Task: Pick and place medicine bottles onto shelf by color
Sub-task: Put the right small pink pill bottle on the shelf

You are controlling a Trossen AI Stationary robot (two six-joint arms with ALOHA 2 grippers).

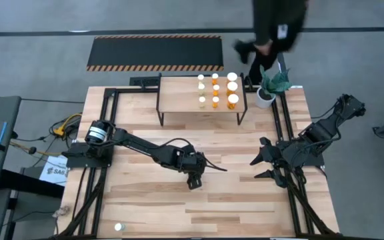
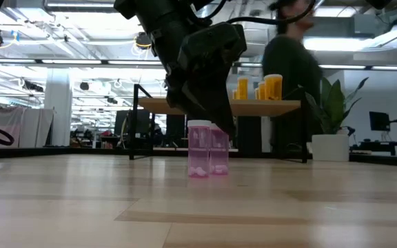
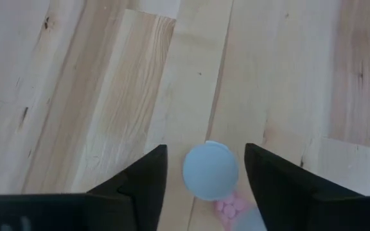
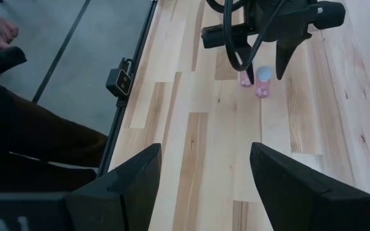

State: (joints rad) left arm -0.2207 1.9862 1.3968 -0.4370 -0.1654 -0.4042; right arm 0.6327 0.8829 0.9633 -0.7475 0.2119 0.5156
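Two pink medicine bottles with white caps [image 2: 198,150] [image 2: 219,153] stand upright side by side on the table's middle. My left gripper [image 3: 205,147] is over them, slanting down and open. Its fingers stand on either side of one bottle's cap [image 3: 211,170], with a gap showing on each side. The shelf [image 1: 179,97] stands at the far edge on its black legs and carries several orange bottles [image 1: 233,100] on its right part. My right gripper [image 1: 262,167] hangs open above the table's right side and holds nothing.
A white pot with a green plant [image 1: 267,93] stands just right of the shelf. A person [image 1: 272,33] is beyond the far edge, near a black mat with striped edges [image 1: 155,52]. One white-capped bottle [image 1: 118,227] stands alone at the near left edge.
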